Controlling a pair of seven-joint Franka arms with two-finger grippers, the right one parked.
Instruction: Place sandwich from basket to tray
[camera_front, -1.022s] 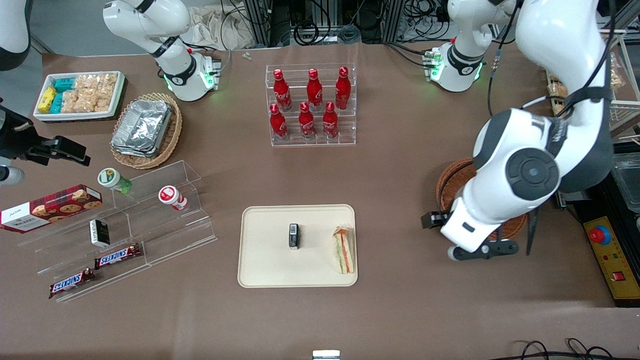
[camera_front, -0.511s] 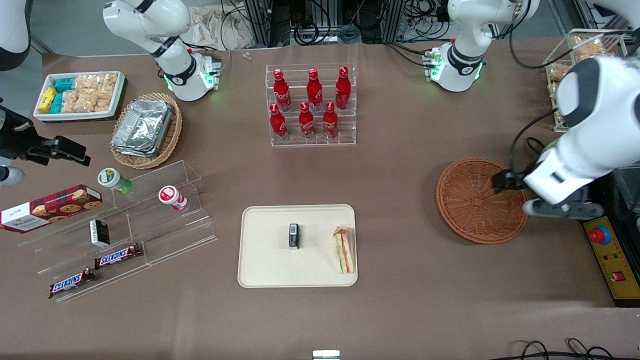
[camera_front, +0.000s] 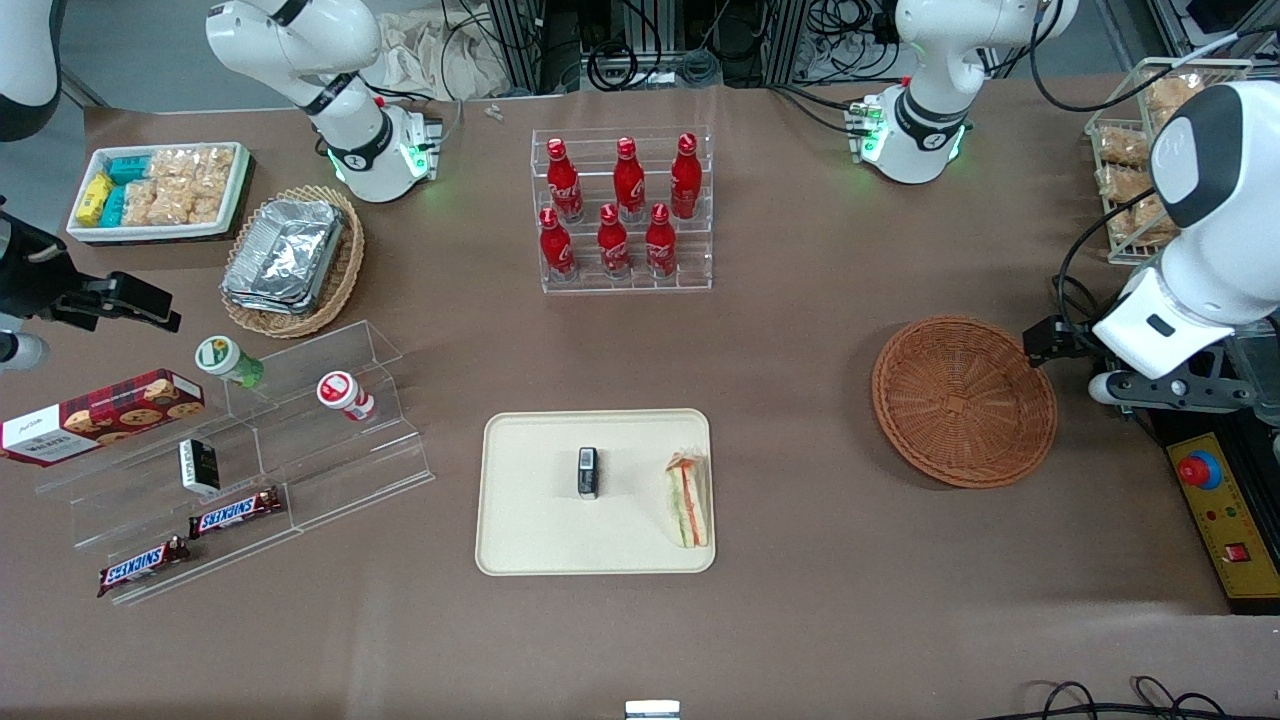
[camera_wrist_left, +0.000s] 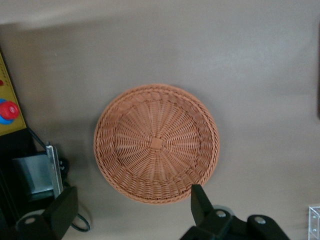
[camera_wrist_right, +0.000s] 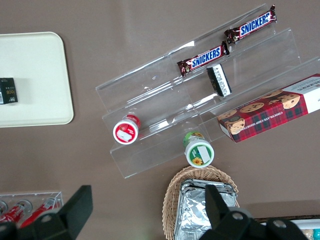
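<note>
Wicker basket (camera_front: 964, 401): nothing seen inside; sandwich (camera_front: 687, 500) lies on the tray (camera_front: 530, 540), at the 3 o'clock rim; gripper (camera_wrist_left: 131, 212) hangs high above the basket, fingers wide apart, nothing held; placing judged done, only withdrawal called for.

Rough woven wicker basket (camera_wrist_left: 156, 144), smooth matt cream tray (camera_front: 530, 520), clear-wrapped sandwich (camera_front: 687, 500), matt brown table (camera_front: 800, 330)

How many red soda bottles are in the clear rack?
6. Three stand in the rack's upper row and three in its lower row, farther from the camera than the tray. None looks hidden. The gripper hangs beside the basket.
</note>
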